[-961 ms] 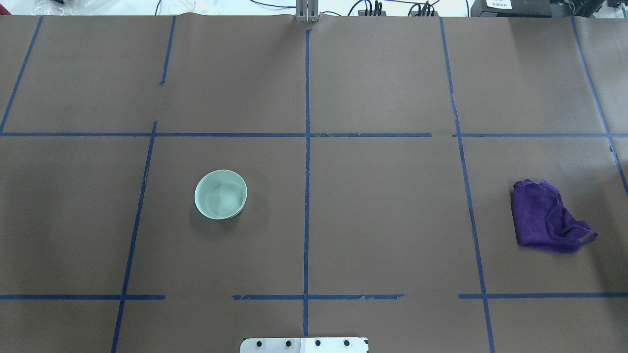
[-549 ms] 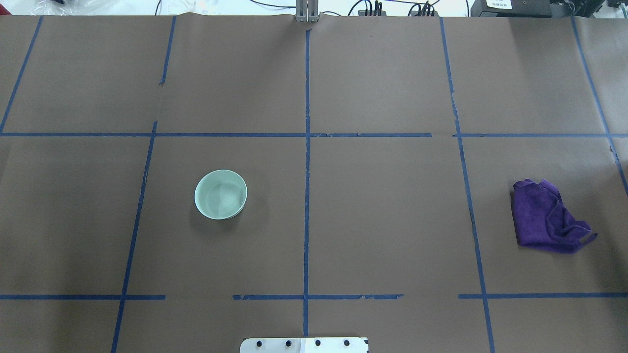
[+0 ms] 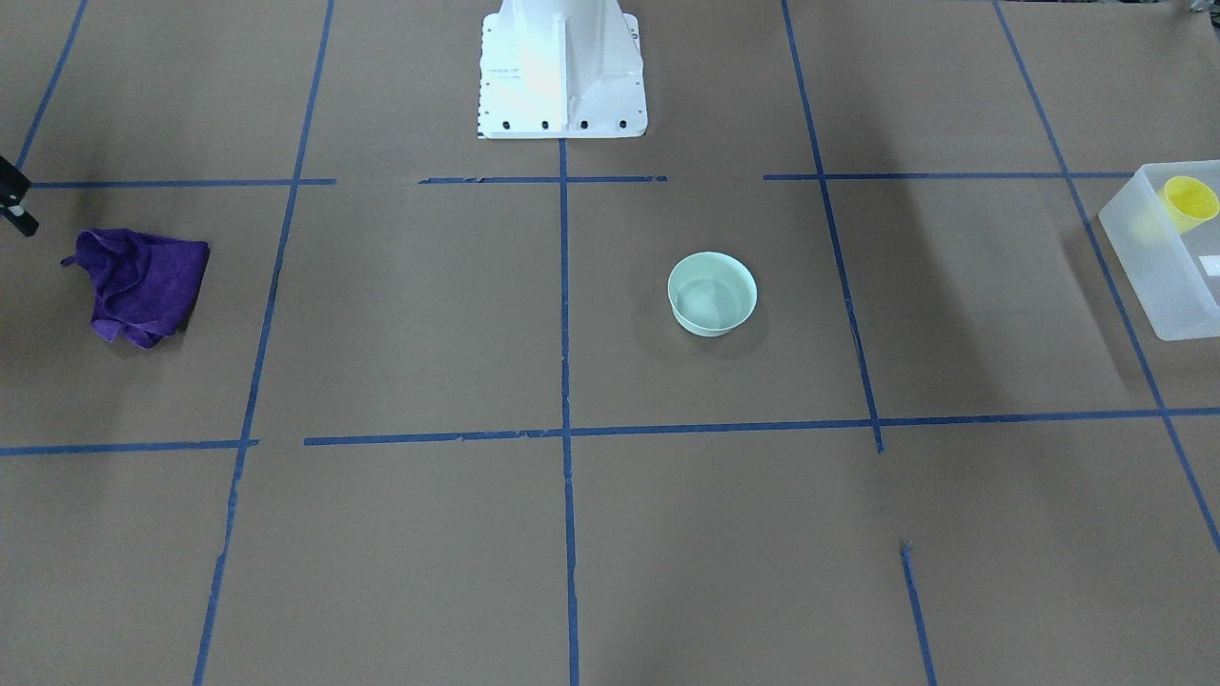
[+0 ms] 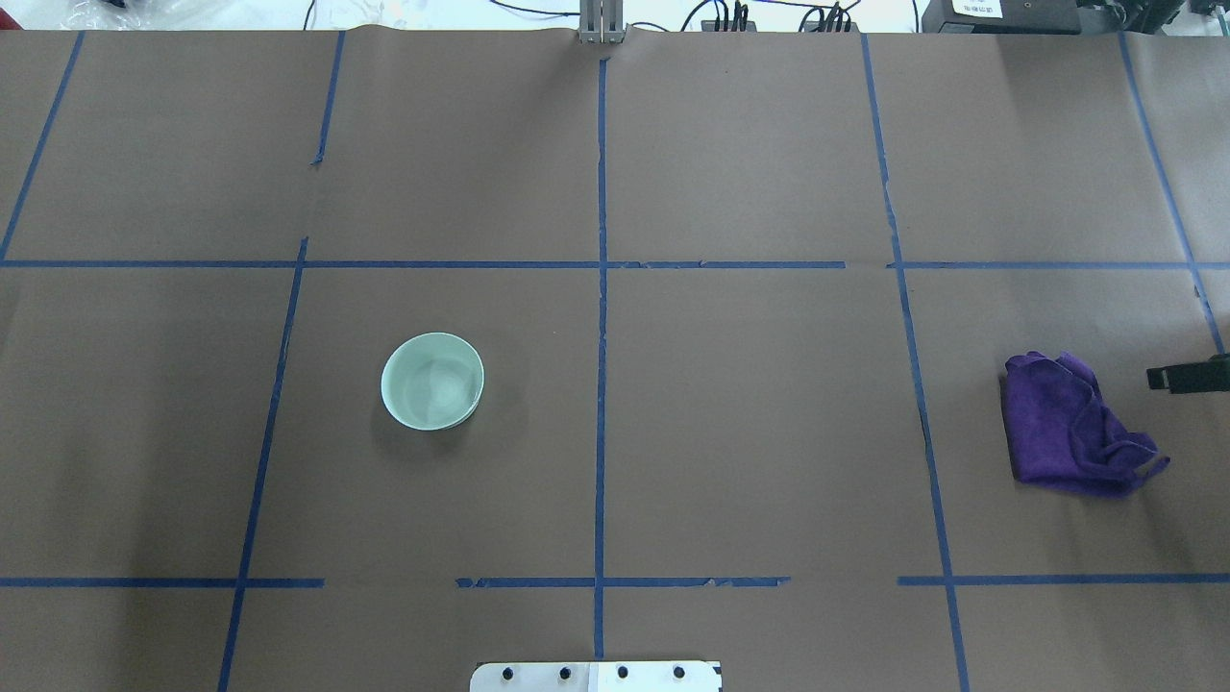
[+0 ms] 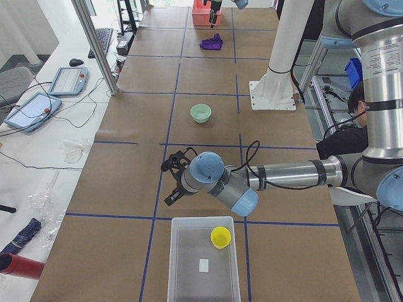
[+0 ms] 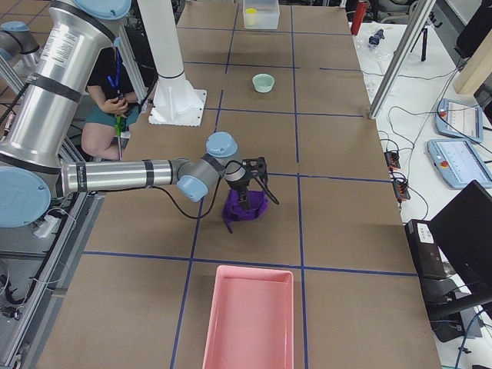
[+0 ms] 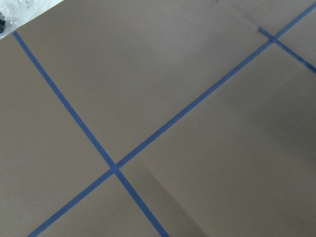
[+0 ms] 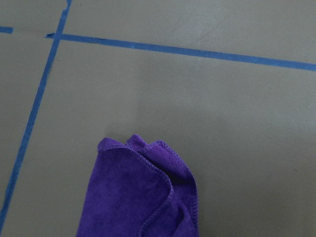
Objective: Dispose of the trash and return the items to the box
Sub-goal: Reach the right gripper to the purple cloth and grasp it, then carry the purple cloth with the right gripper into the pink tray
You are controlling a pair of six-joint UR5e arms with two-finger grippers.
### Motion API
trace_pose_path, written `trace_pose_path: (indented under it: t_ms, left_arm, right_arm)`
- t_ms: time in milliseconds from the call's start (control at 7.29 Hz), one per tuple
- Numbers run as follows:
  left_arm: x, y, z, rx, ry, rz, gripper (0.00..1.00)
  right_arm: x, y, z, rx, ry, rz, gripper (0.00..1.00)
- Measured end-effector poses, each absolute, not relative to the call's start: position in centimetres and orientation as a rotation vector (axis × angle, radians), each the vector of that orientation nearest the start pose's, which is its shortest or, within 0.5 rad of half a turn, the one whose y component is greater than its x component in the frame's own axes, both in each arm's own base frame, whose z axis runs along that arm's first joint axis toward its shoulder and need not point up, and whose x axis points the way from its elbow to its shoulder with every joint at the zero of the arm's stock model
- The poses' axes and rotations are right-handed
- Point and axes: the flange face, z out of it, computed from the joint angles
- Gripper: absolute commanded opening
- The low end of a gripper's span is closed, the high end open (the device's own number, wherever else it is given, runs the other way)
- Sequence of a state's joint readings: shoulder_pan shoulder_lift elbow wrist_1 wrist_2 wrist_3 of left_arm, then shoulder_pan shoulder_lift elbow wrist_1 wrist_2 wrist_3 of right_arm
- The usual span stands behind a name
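The yellow cup (image 3: pixel 1189 202) sits inside the frosted white box (image 3: pixel 1158 276) at the table end on my left; both also show in the exterior left view, the cup (image 5: pixel 220 237) in the box (image 5: pixel 189 270). My left gripper (image 5: pixel 175 184) hovers over bare table just beyond the box; it is open. My right gripper (image 6: pixel 257 183) hangs just above a crumpled purple cloth (image 4: pixel 1071 425), with its fingers spread and nothing between them. One black finger (image 4: pixel 1187 376) shows at the overhead view's right edge. The cloth (image 8: pixel 143 197) fills the bottom of the right wrist view.
A pale green bowl (image 4: pixel 432 381) stands upright left of the table's centre line. A pink tray (image 6: pixel 248 315) lies at the table end on my right, beyond the cloth. My base plate (image 4: pixel 596 677) is at the near edge. Blue tape lines mark the brown table cover.
A black finger of my right gripper has come into the overhead view at the right edge, beside the purple cloth. The bowl and the cloth have not moved.
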State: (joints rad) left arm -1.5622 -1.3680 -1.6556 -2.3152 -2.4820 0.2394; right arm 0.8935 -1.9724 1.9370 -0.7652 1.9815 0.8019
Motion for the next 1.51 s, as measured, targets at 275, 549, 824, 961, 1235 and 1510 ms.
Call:
trace_pose_path:
  t_ms: [275,549,824,961,1235,1510]
  left_arm:
    - [-5.2,-42.2,61.0,0.695,0.812,0.512,1.00]
    - [-5.2,-42.2,60.8,0.700,0.810,0.513,1.00]
    - [-5.3,-42.2,60.6,0.703,0.810,0.514,1.00]
    - [-5.3,-42.2,60.5,0.705,0.809,0.515,1.00]
    - [-5.3,-42.2,60.4,0.707,0.810,0.516,1.00]
    - [-5.3,-42.2,60.4,0.707,0.810,0.516,1.00]
  right_arm:
    - [-20.3,-31.7,60.4,0.327,-0.737,-0.050,0.40]
    - [-21.3,-30.6,61.8,0.327,-0.712,-0.071,0.00]
    - [-21.5,-30.0,62.3,0.324,-0.697,-0.100,0.00]
    - [-21.4,-30.0,62.3,0.330,-0.695,-0.117,0.00]
    - [-20.7,-30.3,61.3,0.323,-0.729,-0.143,0.00]
    - [-15.0,-33.1,59.3,0.309,-0.777,-0.181,0.00]
